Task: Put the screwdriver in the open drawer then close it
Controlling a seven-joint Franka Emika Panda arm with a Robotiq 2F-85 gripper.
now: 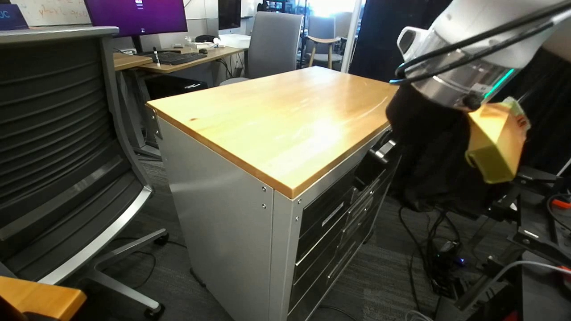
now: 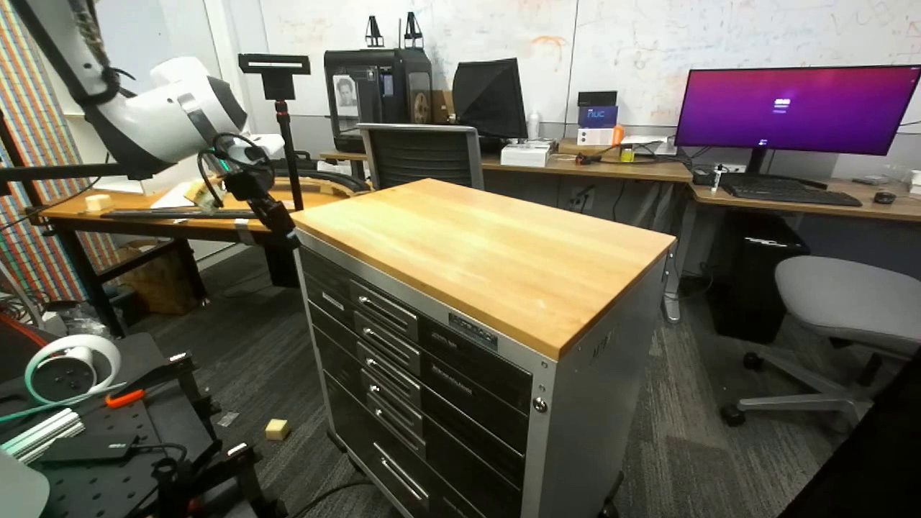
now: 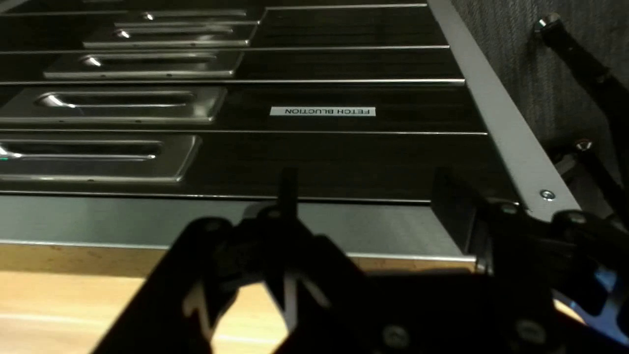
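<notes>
A marker-scrawled whiteboard wall (image 2: pixel 640 36) rises well beyond my pincer (image 3: pixel 368 196) in an exterior view, while a wood-topped table (image 2: pixel 68 207) stands behind the pincer and dark grey carpet (image 2: pixel 252 352) spreads below it. In an exterior view, I see from afar a black curtain (image 1: pixel 379 26) beyond the pincer; farther off, bright light (image 1: pixel 323 8) glares above a grey, wooden-armed chair (image 1: pixel 322 27).

Wrist view: gripper (image 3: pixel 367 191) dark, blurred; cannot tell if it touches front edge of wooden tabletop (image 3: pixel 64 305). Handle (image 3: pixel 88 156) of uppermost drawer (image 3: pixel 344 162) cut off, drawer's inside hidden. In an exterior view gripper hides tabletop's far front corner, arm (image 1: pixel 477 20) cut off above.
</notes>
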